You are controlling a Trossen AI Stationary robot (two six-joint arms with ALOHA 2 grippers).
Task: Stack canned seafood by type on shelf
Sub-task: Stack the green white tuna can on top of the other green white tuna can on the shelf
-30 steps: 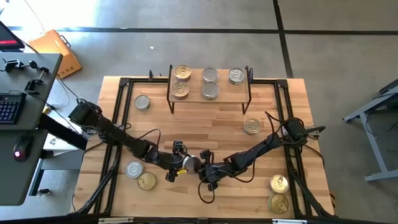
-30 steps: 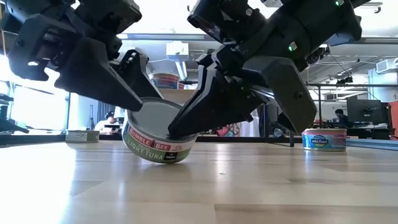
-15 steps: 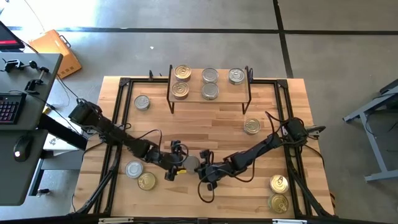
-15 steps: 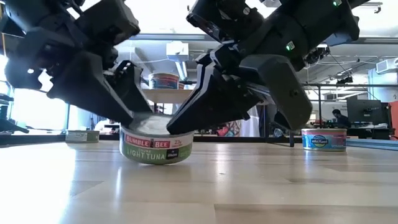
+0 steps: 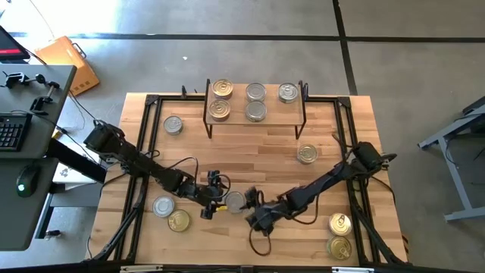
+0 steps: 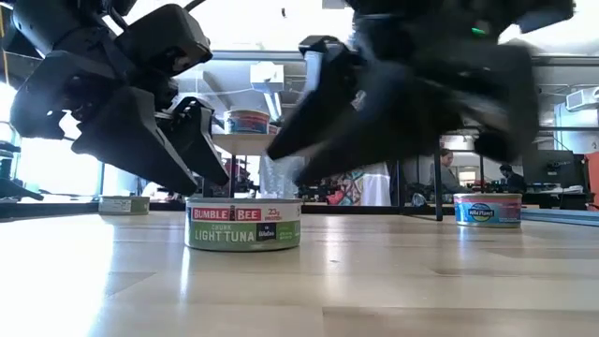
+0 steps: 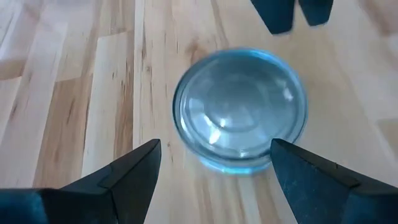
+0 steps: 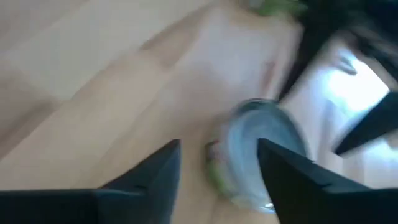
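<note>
1. This is a robotics lab or workshop with an open-plan office behind it.
2. The slatted wooden table (image 5: 250,159) stands on a bare grey concrete floor (image 5: 227,53) crossed by dark lines.
3. Left of the table sits a dark desk (image 5: 23,152) carrying a keyboard (image 5: 9,130) and a mouse (image 5: 28,180).
4. Beyond the table, level across it, are exposed ceiling ducts (image 6: 271,75), a monitor (image 6: 546,167) and a seated person (image 6: 513,178).

Both arms reach low toward the middle of the table's near side. The left claw (image 5: 215,199) has its fingers spread wide. The right claw (image 5: 256,215), facing it, also has parted fingers
</note>
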